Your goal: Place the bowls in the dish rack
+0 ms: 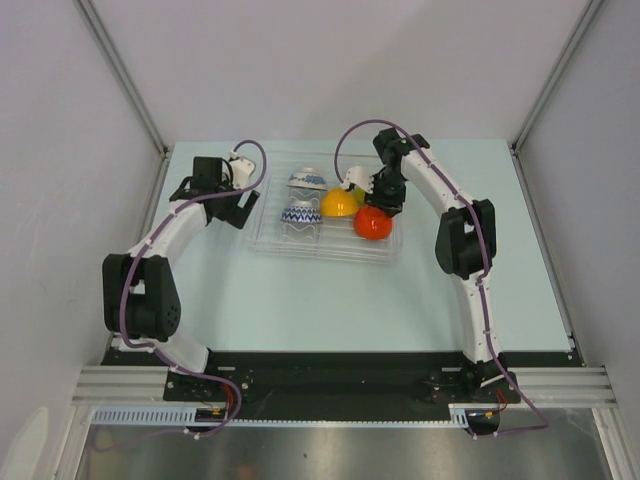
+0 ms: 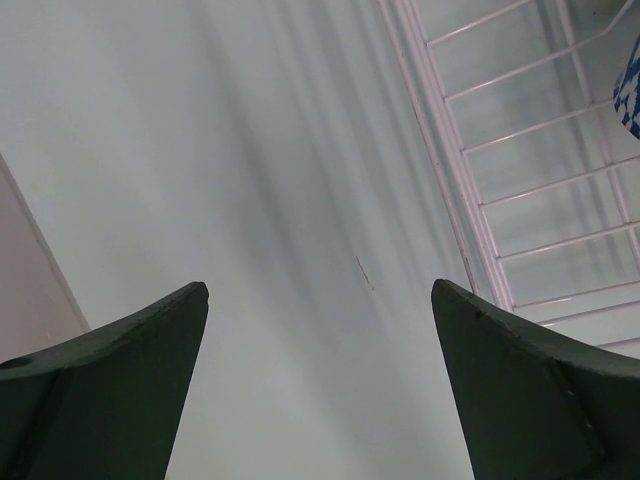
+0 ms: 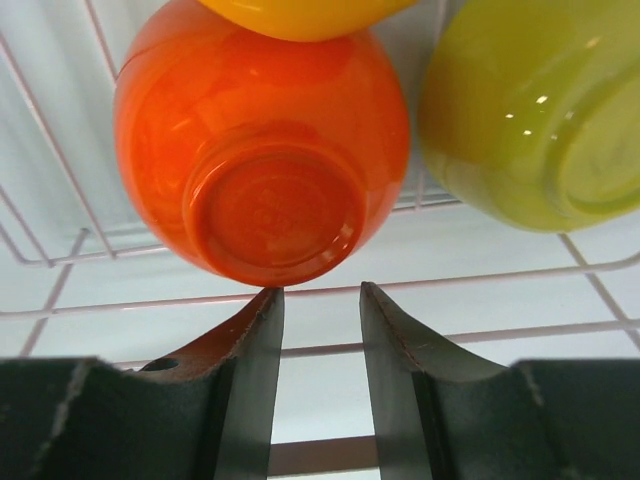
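The clear dish rack (image 1: 270,235) lies mid-table. Two white bowls with blue patterns (image 1: 305,181) (image 1: 300,213) sit in its left half. The yellow bowl (image 1: 340,203) and the red bowl (image 1: 373,223) sit in its right half. In the right wrist view the red bowl (image 3: 262,150) lies base towards the camera, with the yellow-green bowl (image 3: 530,110) to its right and the yellow bowl (image 3: 300,12) above it. My right gripper (image 3: 321,290) (image 1: 385,195) is narrowly open and empty, just below the red bowl's base. My left gripper (image 2: 320,288) (image 1: 240,205) is wide open and empty over the table, beside the rack's left wall (image 2: 440,160).
Grey enclosure walls close in the table on the left, right and back. The rack's thin white wires (image 3: 480,335) run under the right gripper. A zigzag bowl's edge (image 2: 630,85) shows inside the rack at the far right of the left wrist view.
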You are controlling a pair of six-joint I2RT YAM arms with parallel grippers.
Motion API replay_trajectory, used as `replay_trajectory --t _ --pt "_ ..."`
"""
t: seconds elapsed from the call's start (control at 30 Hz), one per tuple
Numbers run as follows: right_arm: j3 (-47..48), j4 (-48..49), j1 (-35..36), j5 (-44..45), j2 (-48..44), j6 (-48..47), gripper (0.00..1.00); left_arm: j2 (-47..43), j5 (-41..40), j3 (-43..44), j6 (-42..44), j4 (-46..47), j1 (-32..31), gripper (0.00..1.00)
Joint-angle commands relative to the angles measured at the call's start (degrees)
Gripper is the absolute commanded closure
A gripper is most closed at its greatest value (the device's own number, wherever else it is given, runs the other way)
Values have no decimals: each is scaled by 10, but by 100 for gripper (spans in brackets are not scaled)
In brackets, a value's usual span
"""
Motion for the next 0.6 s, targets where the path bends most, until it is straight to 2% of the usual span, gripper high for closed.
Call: replay_trajectory --t 0.0,0.17,0.43,0.57 --pt "2 -42 4 -41 -15 -4 59 12 36 -6 -22 7 -26 0" --pt "7 -64 6 -46 -31 -12 57 15 33 -1 -20 3 -30 0" --pt "28 -114 15 -54 -34 -11 49 11 31 -1 -17 1 -30 0" --pt "37 -143 21 -56 -32 -16 49 8 30 -3 -17 0 -30 0"
